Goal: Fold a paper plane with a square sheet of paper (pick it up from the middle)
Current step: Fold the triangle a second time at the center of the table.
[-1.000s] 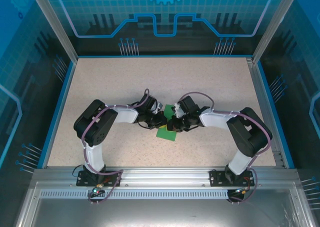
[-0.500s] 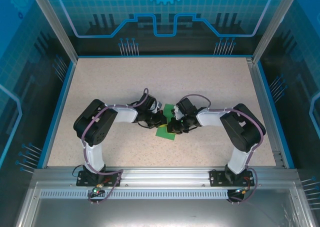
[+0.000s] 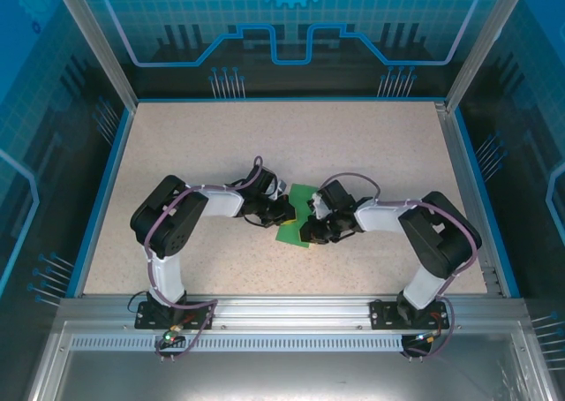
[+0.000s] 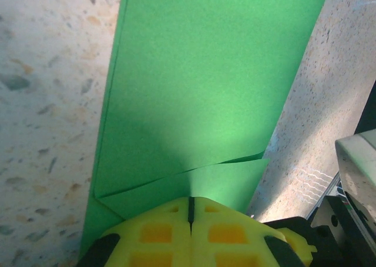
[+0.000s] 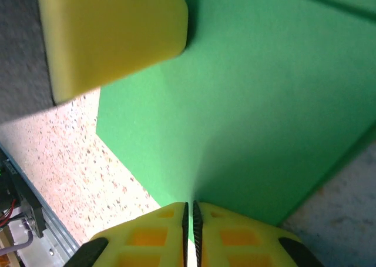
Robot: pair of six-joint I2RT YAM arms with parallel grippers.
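Green sheet of paper (image 4: 200,90) | left fingers (image 4: 158,232) shut at its edge | right fingers (image 5: 147,237) slightly open at its edge

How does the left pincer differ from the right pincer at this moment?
The left pincer has its fingers pressed tight together; the right pincer leaves a thin slit. The left pincer sits by folded flaps of the green paper; the right pincer by a smooth part. Both are yellow and at the paper's edge.
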